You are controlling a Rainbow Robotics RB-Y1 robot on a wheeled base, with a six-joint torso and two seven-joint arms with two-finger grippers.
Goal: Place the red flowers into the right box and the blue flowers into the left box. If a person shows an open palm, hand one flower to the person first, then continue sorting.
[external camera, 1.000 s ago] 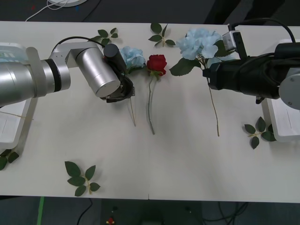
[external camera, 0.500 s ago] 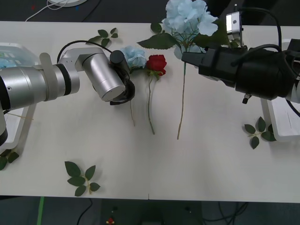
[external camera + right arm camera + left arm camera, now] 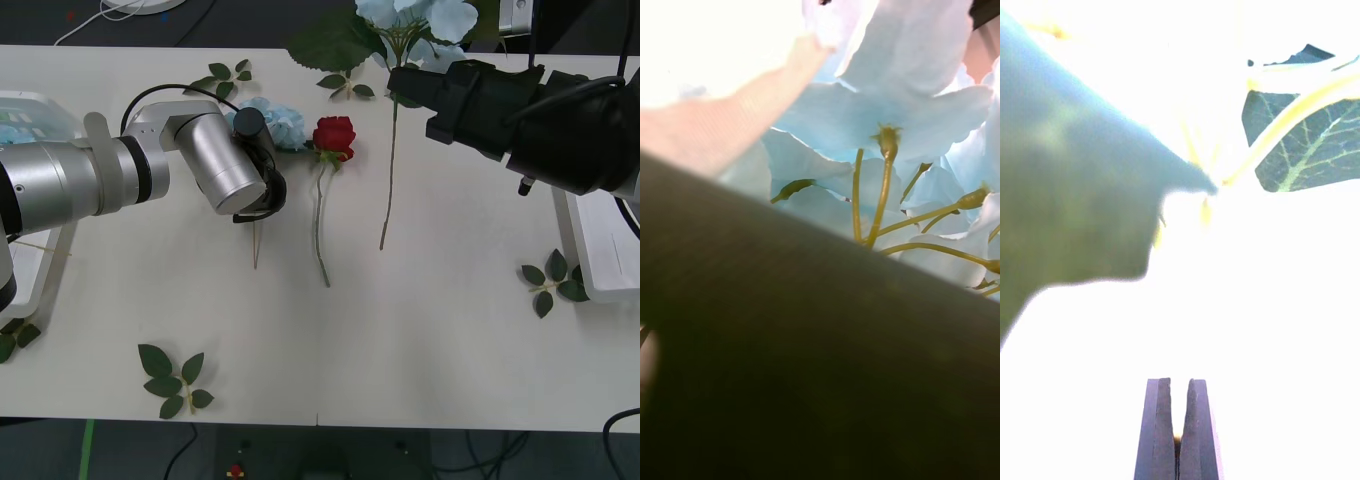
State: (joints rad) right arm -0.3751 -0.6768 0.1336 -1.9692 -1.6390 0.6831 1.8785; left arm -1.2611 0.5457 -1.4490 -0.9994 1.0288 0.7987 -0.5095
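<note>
Table [image 3: 400, 340]: white, with the left box [image 3: 30, 270] and right box [image 3: 600, 250] at its two ends.
Right hand [image 3: 400, 80]: clamped on a lifted blue flower [image 3: 415, 18], stem dangling; carry it high across to the left box.
Left hand [image 3: 262, 190]: fingers together on the stem of a second blue flower [image 3: 282, 120], bloom touching the table; lift it clear of the neighbouring red flower [image 3: 334, 135].

White tabletop [image 3: 420, 340], dark floor beyond its far edge, white cable [image 3: 95, 22] trailing there.
</note>
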